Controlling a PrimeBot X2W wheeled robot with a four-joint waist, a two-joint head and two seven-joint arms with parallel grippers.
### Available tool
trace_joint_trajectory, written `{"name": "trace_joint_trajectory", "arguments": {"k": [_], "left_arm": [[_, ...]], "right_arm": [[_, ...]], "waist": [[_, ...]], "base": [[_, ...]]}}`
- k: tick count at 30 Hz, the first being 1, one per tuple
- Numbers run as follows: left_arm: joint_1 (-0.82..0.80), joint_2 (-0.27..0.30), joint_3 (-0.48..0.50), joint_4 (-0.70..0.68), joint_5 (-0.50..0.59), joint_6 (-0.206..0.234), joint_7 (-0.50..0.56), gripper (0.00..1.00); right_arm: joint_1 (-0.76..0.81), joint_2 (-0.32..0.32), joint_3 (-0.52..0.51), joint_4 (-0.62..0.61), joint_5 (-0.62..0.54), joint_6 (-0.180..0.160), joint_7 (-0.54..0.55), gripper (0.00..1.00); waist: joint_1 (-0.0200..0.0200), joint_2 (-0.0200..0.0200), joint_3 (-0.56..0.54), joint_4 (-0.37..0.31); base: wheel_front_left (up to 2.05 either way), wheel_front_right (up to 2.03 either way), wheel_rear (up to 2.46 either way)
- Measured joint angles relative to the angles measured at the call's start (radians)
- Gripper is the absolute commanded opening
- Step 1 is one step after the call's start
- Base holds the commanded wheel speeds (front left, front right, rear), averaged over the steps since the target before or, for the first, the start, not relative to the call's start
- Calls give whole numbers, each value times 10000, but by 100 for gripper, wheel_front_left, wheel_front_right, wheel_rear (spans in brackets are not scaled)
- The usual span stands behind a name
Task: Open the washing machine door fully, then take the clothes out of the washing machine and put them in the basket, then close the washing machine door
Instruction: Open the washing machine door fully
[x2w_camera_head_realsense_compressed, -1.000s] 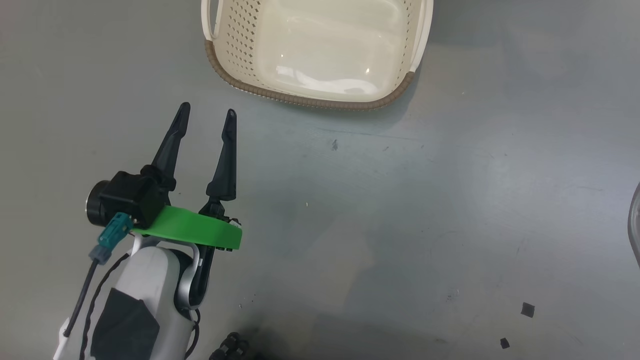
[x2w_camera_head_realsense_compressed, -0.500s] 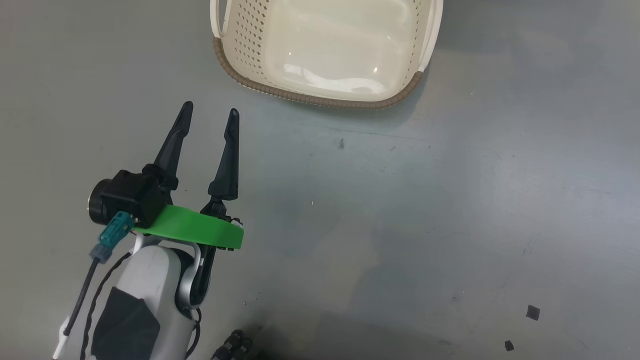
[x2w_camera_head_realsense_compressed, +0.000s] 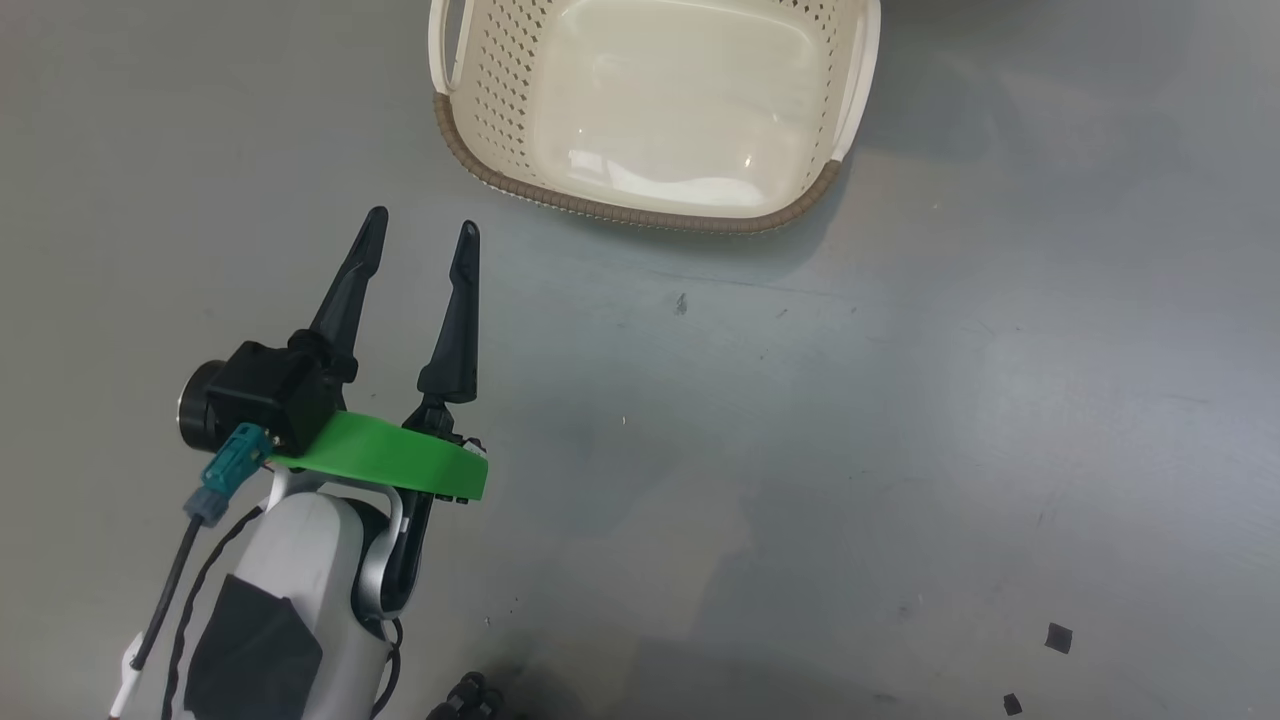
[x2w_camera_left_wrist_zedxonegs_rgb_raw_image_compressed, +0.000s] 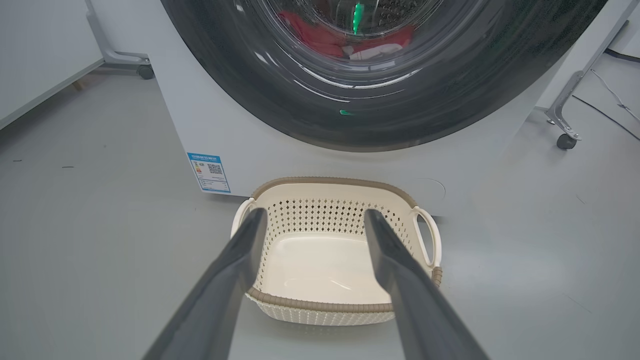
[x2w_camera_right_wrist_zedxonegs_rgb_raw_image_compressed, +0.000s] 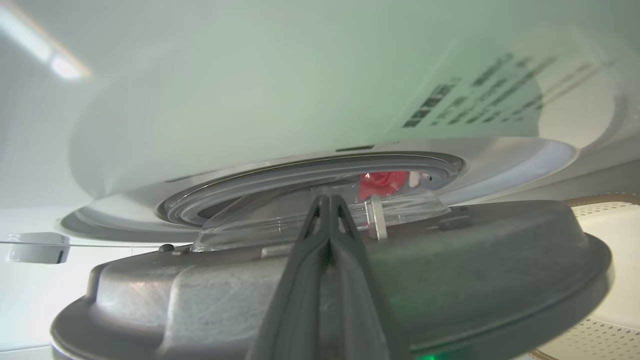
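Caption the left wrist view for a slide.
Open left gripper faces the empty basket; red clothes show through the washing machine door.

From the head we're peering straight down on the floor (x2w_camera_head_realsense_compressed: 900, 400), the basket (x2w_camera_head_realsense_compressed: 640, 212) at top centre. Left wrist looks low and forward, sharing that basket, the washing machine (x2w_camera_left_wrist_zedxonegs_rgb_raw_image_compressed: 215, 125) behind. Right wrist sits close up to the washing machine door (x2w_camera_right_wrist_zedxonegs_rgb_raw_image_compressed: 450, 270).

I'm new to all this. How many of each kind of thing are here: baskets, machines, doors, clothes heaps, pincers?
Basket: 1
Washing machine: 1
Door: 1
Heap of red clothes: 1
Pincers: 2, left pincer and right pincer
Total: 6
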Motion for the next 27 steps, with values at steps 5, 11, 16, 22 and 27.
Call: {"name": "trace_joint_trajectory", "arguments": {"k": [5,11,16,22,27], "left_arm": [[0,-2,2,54,59,0,0,100],[9,-2,25,144,115,0,0,100],[35,-2,12,255,150,0,0,100],[86,0,6,309,165,0,0,100],[149,0,-29,318,165,0,0,100]], "right_arm": [[213,25,-33,196,86,0,127,0],[733,128,-163,435,460,19,345,0],[1137,209,-128,644,523,125,560,0],[1543,360,13,838,709,194,790,0],[1766,456,150,928,711,222,897,0]], "waist": [[0,0,-204,-41],[0,0,-584,-121],[0,1,-896,-199],[0,0,-1271,-302],[0,0,-1542,-375]], "base": [[0,0,0],[0,0,0],[0,0,0],[0,0,0],[0,0,0]]}}
